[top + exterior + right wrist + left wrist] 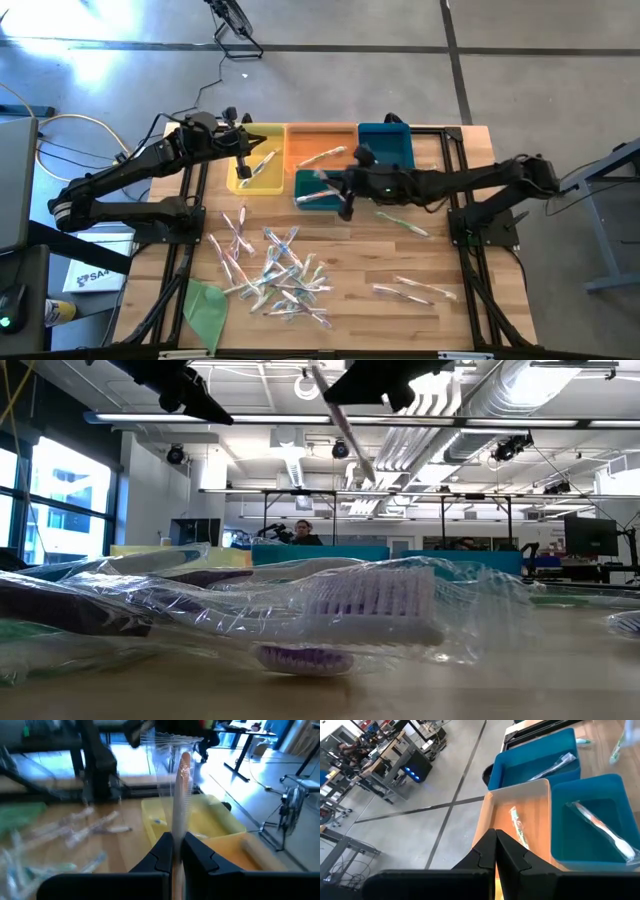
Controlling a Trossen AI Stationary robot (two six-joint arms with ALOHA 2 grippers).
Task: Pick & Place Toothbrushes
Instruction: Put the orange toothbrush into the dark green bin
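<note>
Several wrapped toothbrushes (pixel 275 270) lie in a loose pile on the wooden table's near half; one fills the foreground of the low view (pixel 370 605). Four bins stand at the far edge: yellow (pixel 270 185), orange (pixel 300 150), blue (pixel 385 145) and teal (pixel 305 185), each with a toothbrush inside. My right gripper (pixel 176 850) hangs above the teal bin, shut on a clear-wrapped toothbrush with an orange handle (pixel 182 795). My left gripper (pixel 495 850) is shut and holds nothing, raised over the yellow bin (pixel 243 165). My right gripper pinches the wrapped toothbrush between its two fingers, partway along its length. The rest of the brush sticks out on both sides of the fingers. In the low view the brush (pixel 345 430) slants down from the gripper, lifted clear of bins and table.
A flat green sheet (pixel 207 305) lies at the table's near left corner. More wrapped toothbrushes (pixel 400 222) lie apart at the near right (pixel 415 290) and under my right arm. A person sits far behind the table (pixel 303 532).
</note>
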